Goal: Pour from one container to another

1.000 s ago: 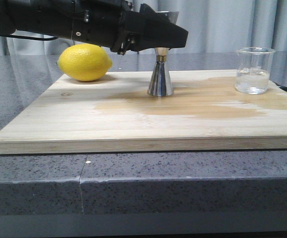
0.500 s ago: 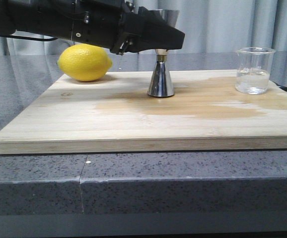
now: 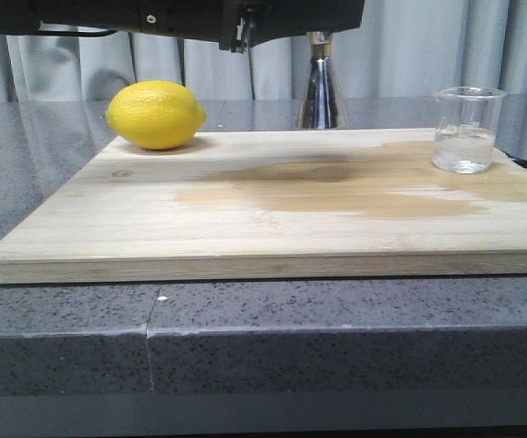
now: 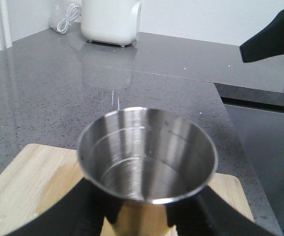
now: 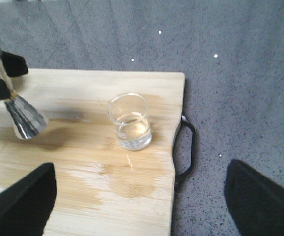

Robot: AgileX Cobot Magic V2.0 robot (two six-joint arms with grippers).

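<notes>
With its black jaws clamped on the upper cone, the left gripper [image 4: 142, 216] holds the shiny steel hourglass jigger [image 3: 321, 96] above the board's far edge. The small clear glass beaker [image 3: 465, 130] stands near the wooden board's [image 3: 245, 228] far right corner, part-filled, likely fragile and slippery; grip its wall. The right gripper [image 5: 132, 196] hangs wide apart.

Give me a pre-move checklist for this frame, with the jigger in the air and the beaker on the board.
1. Left gripper shut on the jigger: ok.
2. Jigger clear of the board: ok, lifted.
3. Jigger upright: ok in the front view.
4. Beaker upright with clear liquid inside: ok.
5. Right gripper open, beaker not gripped: ok.
6. Lemon away from the beaker: ok.
7. Liquid in the jigger: cannot tell.
</notes>
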